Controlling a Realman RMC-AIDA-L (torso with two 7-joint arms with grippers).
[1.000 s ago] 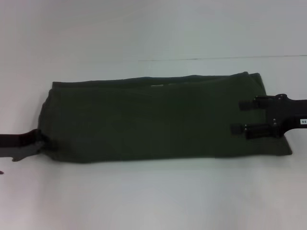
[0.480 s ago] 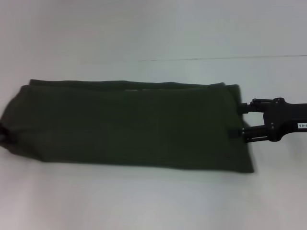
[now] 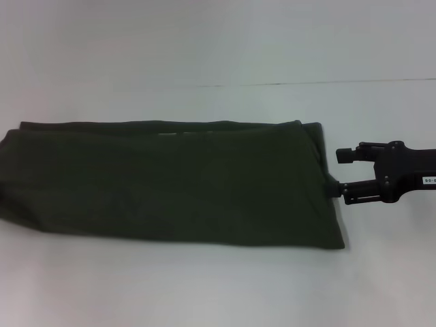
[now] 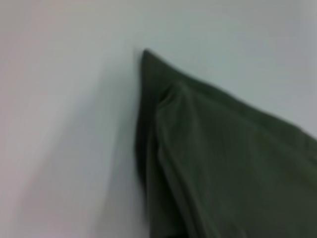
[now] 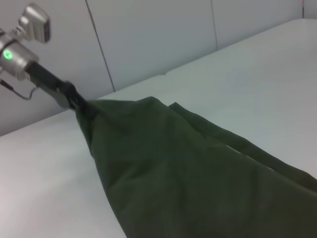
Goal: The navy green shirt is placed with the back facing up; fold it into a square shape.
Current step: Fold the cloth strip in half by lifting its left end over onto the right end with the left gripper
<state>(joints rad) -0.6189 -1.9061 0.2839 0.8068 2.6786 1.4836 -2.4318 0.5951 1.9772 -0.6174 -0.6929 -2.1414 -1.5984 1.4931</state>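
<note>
On the white table (image 3: 218, 286), left pincer (image 3: 338, 173) grips the long, soft folded navy green shirt (image 3: 170, 184).

The shirt (image 3: 170, 180) lies folded in a long band across the table (image 3: 218, 286), reaching the left edge of the scene. The right gripper (image 3: 335, 172) sits at its right end. The left gripper (image 5: 74, 101) is at the shirt's far-left corner.

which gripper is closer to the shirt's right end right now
Right. The right gripper hovers near the navy green shirt at that end; the left gripper holds the opposite end, outside the head view.
</note>
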